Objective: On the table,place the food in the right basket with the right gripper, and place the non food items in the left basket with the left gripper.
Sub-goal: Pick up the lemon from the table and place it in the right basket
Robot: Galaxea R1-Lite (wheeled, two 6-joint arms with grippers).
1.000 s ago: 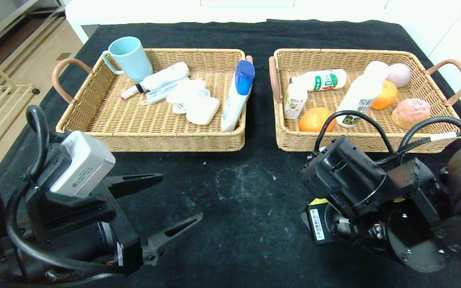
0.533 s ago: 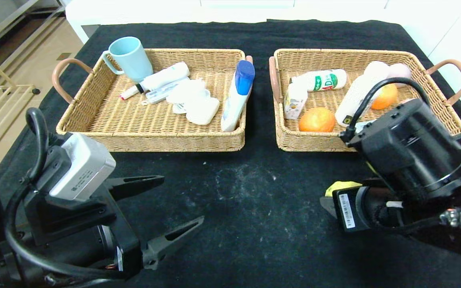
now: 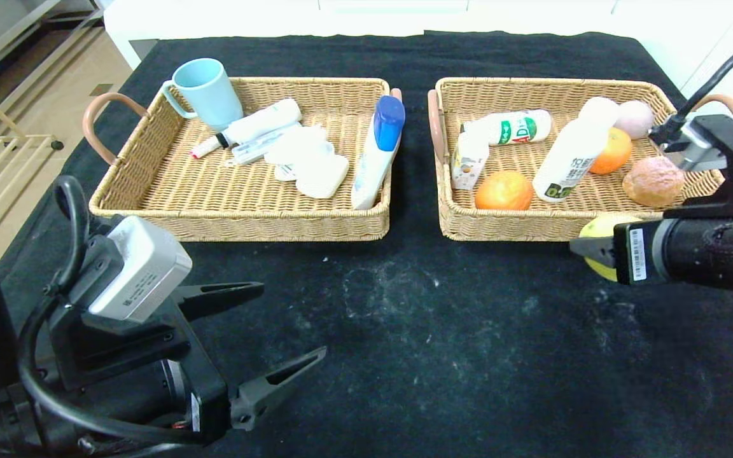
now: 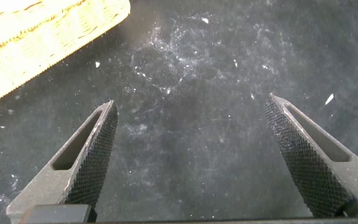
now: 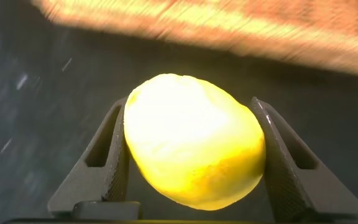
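With both baskets loaded, only the lemon [image 5: 194, 146] remains, clamped in the right gripper [image 3: 595, 251] at the right basket's [image 3: 500, 226] five o'clock; the left gripper [image 4: 194, 155] idles wide.

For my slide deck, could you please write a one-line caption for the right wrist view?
Right gripper holding a yellow fruit between its fingers, close to the wicker basket.

Right gripper [image 3: 586, 251] at right-centre of frame, just below the right basket [image 3: 506, 224] front wall, clamped on a yellow fruit [image 3: 600, 228]. Left gripper [image 3: 274, 334] at lower left, fingers spread wide over bare black table [image 3: 417, 343]. Left basket [image 3: 239, 222] at upper left holds a blue mug [image 3: 206, 92], tubes, white items.
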